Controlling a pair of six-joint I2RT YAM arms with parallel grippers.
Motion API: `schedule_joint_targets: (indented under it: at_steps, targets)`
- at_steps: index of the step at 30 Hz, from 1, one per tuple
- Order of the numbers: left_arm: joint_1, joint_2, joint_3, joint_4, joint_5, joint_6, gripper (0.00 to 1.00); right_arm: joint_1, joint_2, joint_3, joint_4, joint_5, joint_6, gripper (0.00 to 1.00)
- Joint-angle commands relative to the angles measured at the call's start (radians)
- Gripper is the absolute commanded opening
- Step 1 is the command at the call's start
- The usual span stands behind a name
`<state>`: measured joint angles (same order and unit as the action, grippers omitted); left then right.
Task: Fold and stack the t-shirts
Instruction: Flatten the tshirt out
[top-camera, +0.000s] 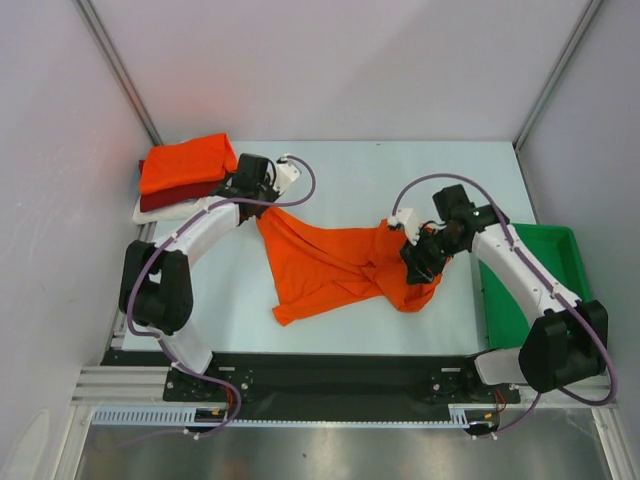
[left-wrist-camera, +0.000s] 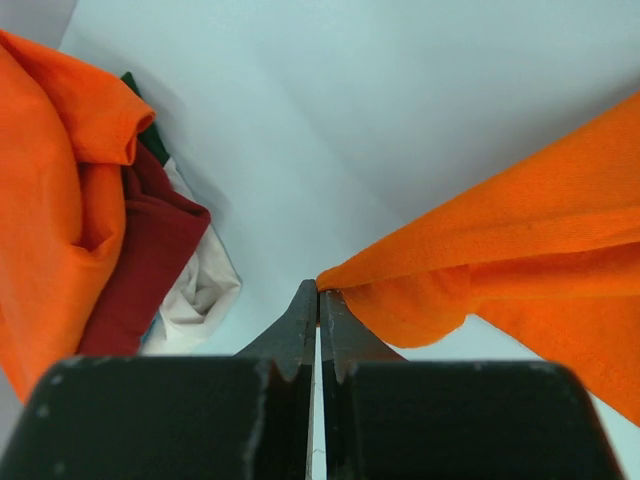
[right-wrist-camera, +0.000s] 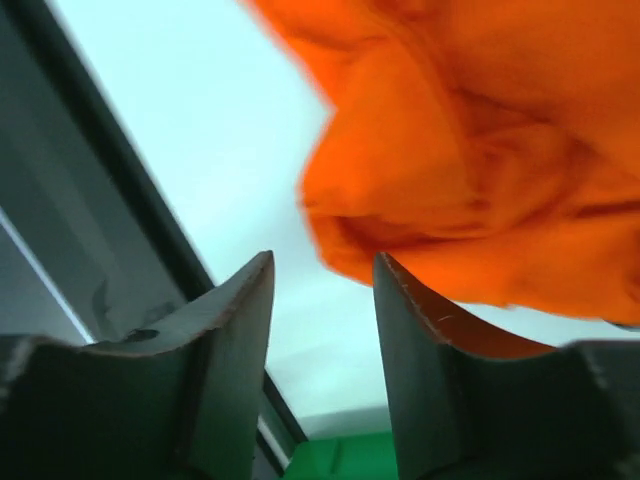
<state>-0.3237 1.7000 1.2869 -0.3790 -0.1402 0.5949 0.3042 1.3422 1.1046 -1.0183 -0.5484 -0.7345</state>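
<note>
Crumpled orange t-shirt mid-table, left gripper clamped tight on its corner, a pinch the left wrist and top external views show, right gripper parted and empty just beside its other end, folded pile back left, white shirt mostly buried, green tray partly behind the right arm.

The white-and-black left arm rises from its near base, folds at the elbow and reaches toward the far side and rightward. Its left gripper has both dark fingers pressed together, pinching a corner of the bright orange cloth t-shirt. The white-and-black right arm bends leftward from the near right. Its right gripper has its fingers apart with nothing between them.
</note>
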Motion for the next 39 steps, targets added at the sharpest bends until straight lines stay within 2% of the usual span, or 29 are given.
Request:
schedule_joint_targets:
  at_steps: [1, 5, 10, 14, 24, 39]
  targets:
    - [0.006, -0.008, 0.071, 0.009, -0.019, 0.0, 0.0, -0.112, 0.058, 0.17, 0.096, -0.034, 0.064, 0.51]
    - [0.006, -0.003, 0.078, -0.004, -0.021, -0.003, 0.0, -0.171, 0.182, 0.257, 0.257, 0.007, 0.141, 0.52]
    - [0.006, -0.002, 0.066, -0.011, -0.033, 0.016, 0.0, -0.174, 0.362, 0.313, 0.265, 0.034, 0.106, 0.5]
    - [0.006, -0.005, 0.058, -0.006, -0.044, 0.025, 0.0, -0.189, 0.439, 0.345, 0.207, 0.059, 0.064, 0.47]
    - [0.006, 0.009, 0.057, -0.009, -0.035, 0.016, 0.0, -0.293, 0.456, 0.368, 0.132, 0.033, 0.044, 0.41]
    - [-0.009, 0.015, 0.065, -0.012, -0.045, 0.016, 0.0, -0.297, 0.568, 0.391, 0.104, -0.022, 0.037, 0.38]
